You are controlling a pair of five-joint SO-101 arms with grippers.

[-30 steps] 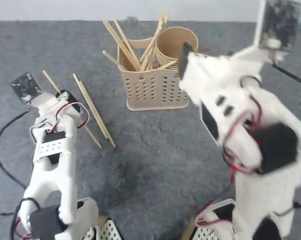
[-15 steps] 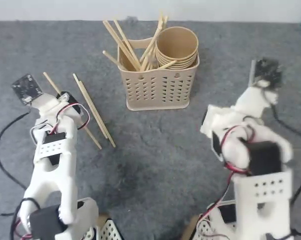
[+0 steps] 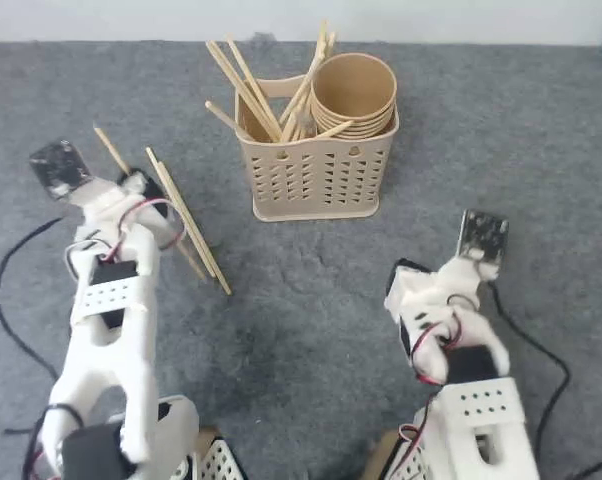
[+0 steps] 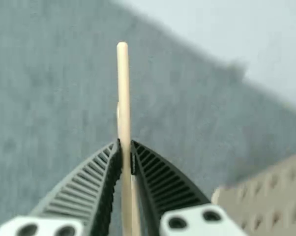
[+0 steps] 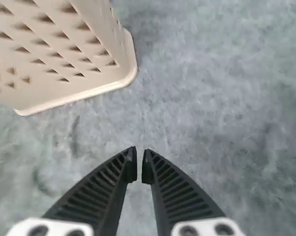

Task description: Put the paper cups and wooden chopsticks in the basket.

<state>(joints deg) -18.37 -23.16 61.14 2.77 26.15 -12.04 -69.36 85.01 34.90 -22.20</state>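
A beige slotted basket stands at the back middle, with stacked paper cups and several wooden chopsticks inside it. My left gripper is at the left, shut on one wooden chopstick, which juts out past its tips. In the left wrist view the left gripper pinches the stick, and a basket corner shows beside it. Two more chopsticks lie on the carpet beside that gripper. My right gripper sits low at the near right, shut and holding nothing, a short way from the basket's base.
Grey carpet covers the table between the two arms and in front of the basket. Cables trail from both arms near the front edge. A pale wall runs along the back.
The right arm has pulled back from the basket and dropped to the near right. The left gripper has shifted slightly away and up with the chopstick.
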